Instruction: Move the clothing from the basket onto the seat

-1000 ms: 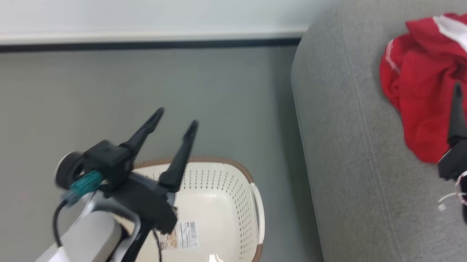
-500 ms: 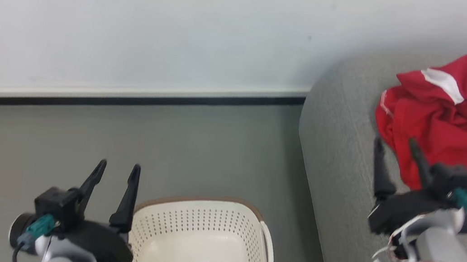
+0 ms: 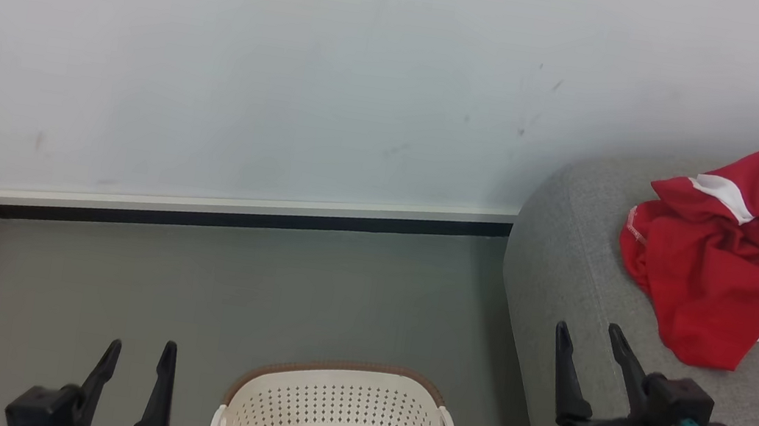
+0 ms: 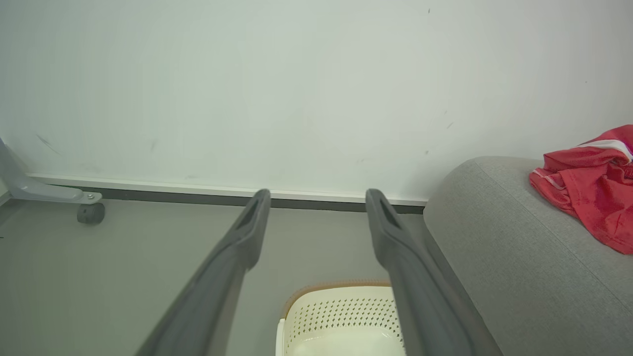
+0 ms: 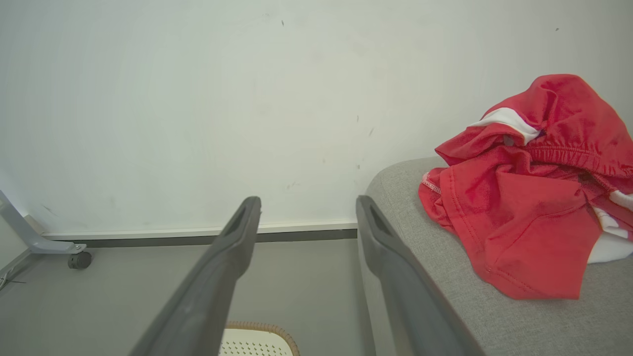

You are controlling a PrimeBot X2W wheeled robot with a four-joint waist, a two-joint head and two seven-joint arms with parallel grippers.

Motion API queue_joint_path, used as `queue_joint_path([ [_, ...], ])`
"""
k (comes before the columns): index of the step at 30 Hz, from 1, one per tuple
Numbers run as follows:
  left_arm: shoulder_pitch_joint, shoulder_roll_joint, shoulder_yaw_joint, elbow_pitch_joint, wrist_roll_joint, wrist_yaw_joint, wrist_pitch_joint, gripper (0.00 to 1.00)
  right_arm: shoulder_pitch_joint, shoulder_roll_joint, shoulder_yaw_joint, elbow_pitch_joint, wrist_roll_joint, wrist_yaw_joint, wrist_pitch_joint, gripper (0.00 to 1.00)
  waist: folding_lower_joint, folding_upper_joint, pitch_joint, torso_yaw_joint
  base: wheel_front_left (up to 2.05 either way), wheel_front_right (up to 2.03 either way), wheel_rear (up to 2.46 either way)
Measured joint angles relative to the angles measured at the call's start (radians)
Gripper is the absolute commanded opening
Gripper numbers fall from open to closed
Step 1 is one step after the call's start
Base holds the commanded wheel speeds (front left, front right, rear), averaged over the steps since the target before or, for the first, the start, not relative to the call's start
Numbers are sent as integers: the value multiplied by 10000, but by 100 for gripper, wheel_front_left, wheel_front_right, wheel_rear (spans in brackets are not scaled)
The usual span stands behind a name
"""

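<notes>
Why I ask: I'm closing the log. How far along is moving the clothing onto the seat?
Done: the clothing lies heaped on the seat, and the basket looks empty where visible. In hand: nothing; the left gripper and right gripper are open and empty. Left: likely nothing, though the basket's near end is cut off.

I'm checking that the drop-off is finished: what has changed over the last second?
The head camera has tilted up, shifting the whole view. The right end effector has drawn back from over the clothing and stands clear of it, by the edge of the seat. The left end effector has moved off the basket to its left. Both stayed open and empty; the clothing stayed heaped on the seat.
</notes>
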State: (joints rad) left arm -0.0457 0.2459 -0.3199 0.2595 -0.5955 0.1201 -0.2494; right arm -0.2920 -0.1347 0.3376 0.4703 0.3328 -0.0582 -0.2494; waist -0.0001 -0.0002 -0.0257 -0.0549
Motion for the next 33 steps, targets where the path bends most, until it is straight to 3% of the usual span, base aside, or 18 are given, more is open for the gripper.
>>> queue_joint_path([
  [15, 1275, -132, 830, -790, 543, 40, 0, 100, 1934, -134, -502, -2065, -178, -313, 0, 100, 2, 0, -110, -33, 0, 0, 0],
  [33, 1326, -382, 1250, -1141, 1032, 42, 0, 100, 2444, -138, -813, -2903, -272, -477, 0, 100, 1, 2, 16, 1, 0, 0, 0],
])
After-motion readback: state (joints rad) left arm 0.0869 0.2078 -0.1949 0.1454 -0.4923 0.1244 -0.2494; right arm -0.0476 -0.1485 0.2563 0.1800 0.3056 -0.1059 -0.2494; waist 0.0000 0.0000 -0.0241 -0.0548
